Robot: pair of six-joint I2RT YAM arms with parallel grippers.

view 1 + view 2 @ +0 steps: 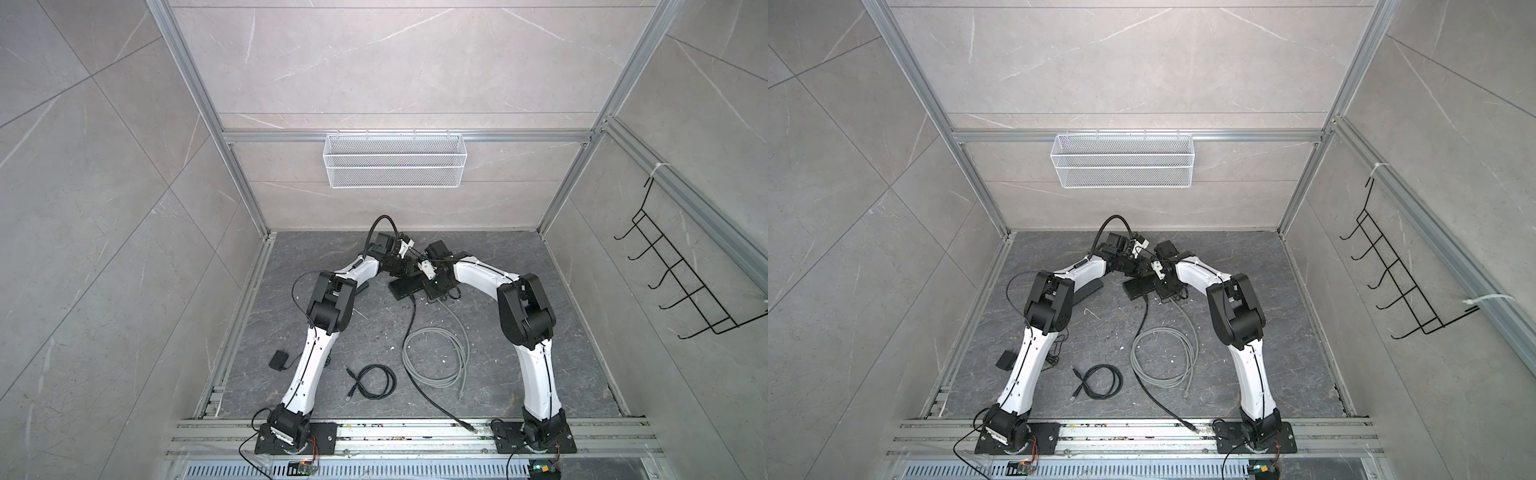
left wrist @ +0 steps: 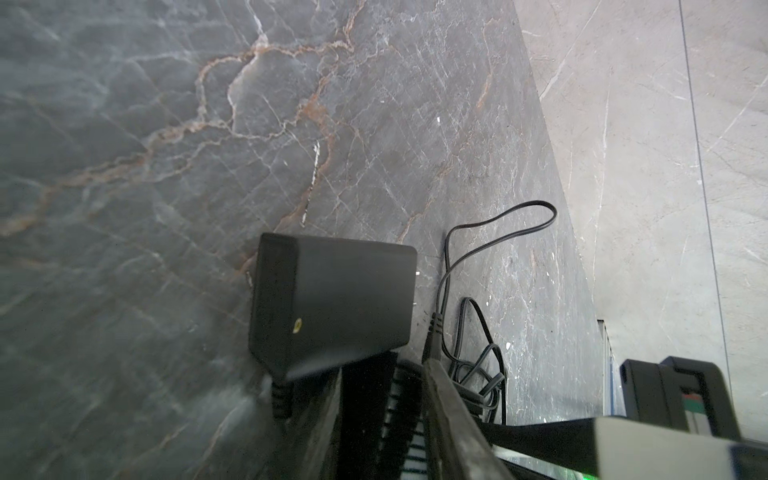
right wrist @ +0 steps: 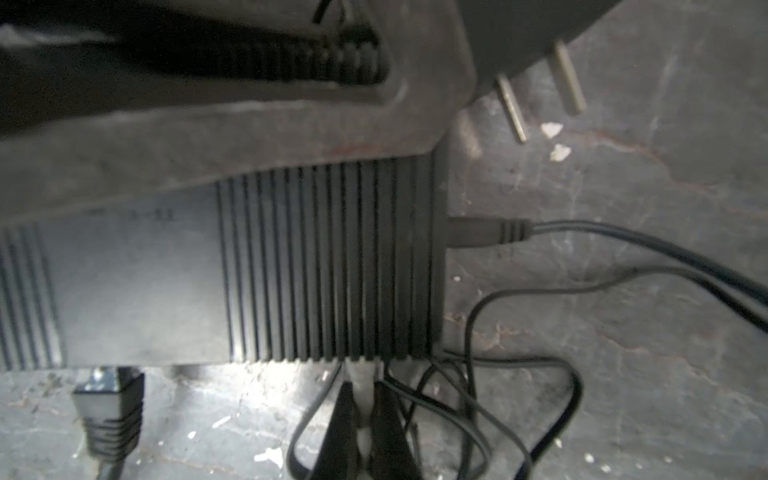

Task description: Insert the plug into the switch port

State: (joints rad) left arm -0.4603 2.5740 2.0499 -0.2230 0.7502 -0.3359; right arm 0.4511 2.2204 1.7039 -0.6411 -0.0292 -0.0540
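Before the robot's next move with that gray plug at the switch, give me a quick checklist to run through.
1. ok: right gripper shut on the gray plug.
2. ok, seemingly: left gripper clamped on the switch, bracing it.
3. cannot tell: gray plug fully seated; that face of the switch is hidden.
4. ok: black network plug clear of the right gripper.
5. not ok: thin black cord clear of that gripper; loops crowd it.
6. ok: gray cable slack, loosely coiled.
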